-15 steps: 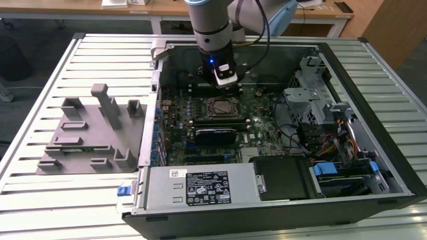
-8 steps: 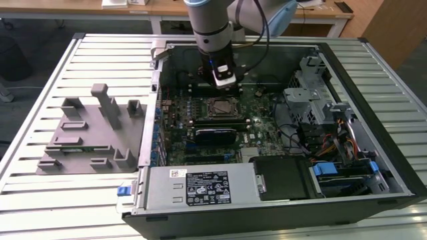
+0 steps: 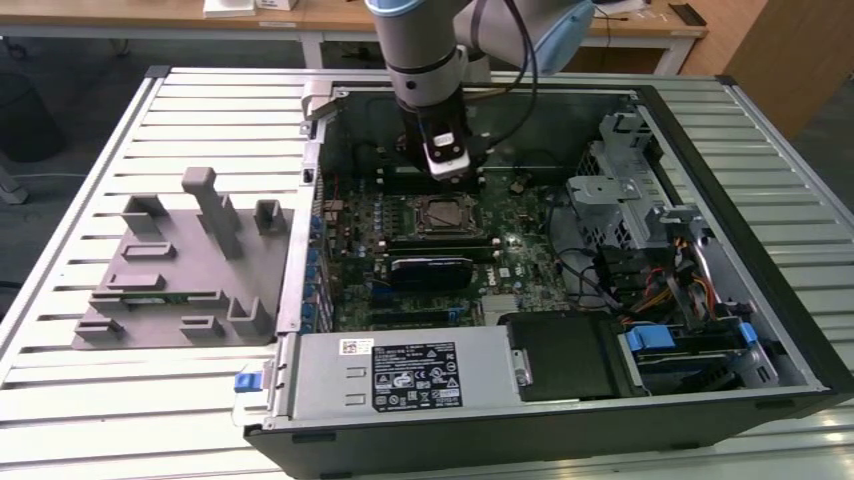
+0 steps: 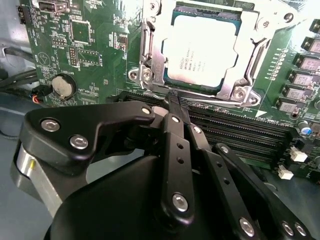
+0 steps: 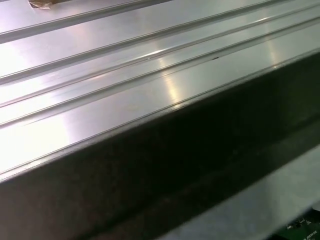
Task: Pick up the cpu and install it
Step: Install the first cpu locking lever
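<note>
The cpu (image 4: 200, 50) has a smooth, satin silver metal top, held in a shiny bare-metal socket frame (image 4: 150, 50). The gripper (image 4: 172, 102) is matt black with bright screws. The table (image 5: 100, 65) is glossy ribbed metal.

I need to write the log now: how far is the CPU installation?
The cpu already sits inside the motherboard socket, under its metal frame. The hand is shut, holds nothing and hovers beside the socket. Whether the frame is latched cannot be told.
</note>
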You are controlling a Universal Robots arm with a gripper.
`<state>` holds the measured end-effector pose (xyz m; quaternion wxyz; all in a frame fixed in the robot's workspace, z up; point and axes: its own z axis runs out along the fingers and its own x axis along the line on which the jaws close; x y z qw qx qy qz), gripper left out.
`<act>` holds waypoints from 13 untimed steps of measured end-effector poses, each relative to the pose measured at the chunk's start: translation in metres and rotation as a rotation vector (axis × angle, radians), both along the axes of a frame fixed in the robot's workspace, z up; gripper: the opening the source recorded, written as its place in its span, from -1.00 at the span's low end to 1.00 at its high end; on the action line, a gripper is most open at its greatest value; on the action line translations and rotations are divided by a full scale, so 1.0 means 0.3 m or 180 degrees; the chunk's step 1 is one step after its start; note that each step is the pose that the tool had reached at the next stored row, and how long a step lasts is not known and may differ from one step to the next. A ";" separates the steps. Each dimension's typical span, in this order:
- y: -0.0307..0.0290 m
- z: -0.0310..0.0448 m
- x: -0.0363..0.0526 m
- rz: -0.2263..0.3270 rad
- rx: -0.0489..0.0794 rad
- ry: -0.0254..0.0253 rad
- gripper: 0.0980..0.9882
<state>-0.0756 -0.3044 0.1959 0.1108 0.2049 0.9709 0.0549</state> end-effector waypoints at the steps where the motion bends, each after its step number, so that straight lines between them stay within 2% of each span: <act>1: -0.001 -0.001 0.000 -0.0006 0.0000 -0.0004 -0.98; 6: -0.004 -0.009 0.000 -0.0028 0.0006 -0.0019 -0.98; 9: -0.006 -0.014 0.000 -0.0029 0.0065 -0.0021 -0.98; 13: -0.013 -0.019 0.000 -0.0029 0.0122 -0.0019 -0.98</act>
